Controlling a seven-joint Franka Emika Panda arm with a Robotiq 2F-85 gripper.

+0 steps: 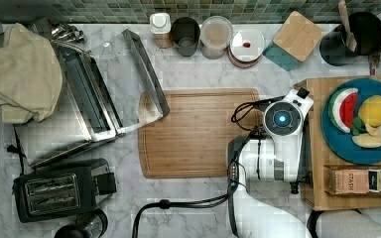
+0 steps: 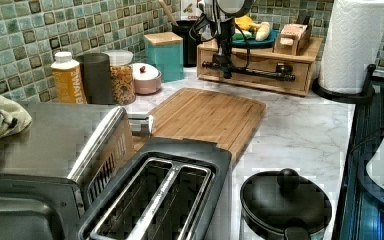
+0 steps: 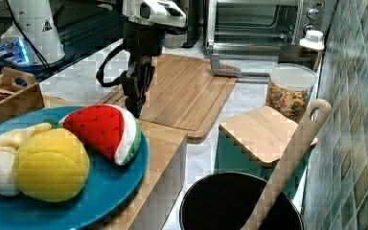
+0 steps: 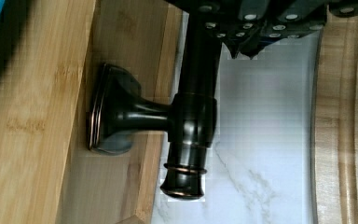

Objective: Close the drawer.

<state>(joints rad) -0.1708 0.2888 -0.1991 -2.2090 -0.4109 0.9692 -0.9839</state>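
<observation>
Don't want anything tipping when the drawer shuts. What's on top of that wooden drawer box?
On the drawer box sit a blue plate of toy fruit and a small wooden tray of tea packets. The drawer's inside is hidden.

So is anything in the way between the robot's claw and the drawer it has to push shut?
Nothing visible is. In the left view the gripper hangs right at the dark handle bar on the drawer front. The wrist view shows that handle right under the fingers, bare marble beside it.

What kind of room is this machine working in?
Most likely a kitchen counter, perhaps a mock-up: a toaster, a toaster oven and a wooden cutting board sit on marble below a tiled wall.
</observation>
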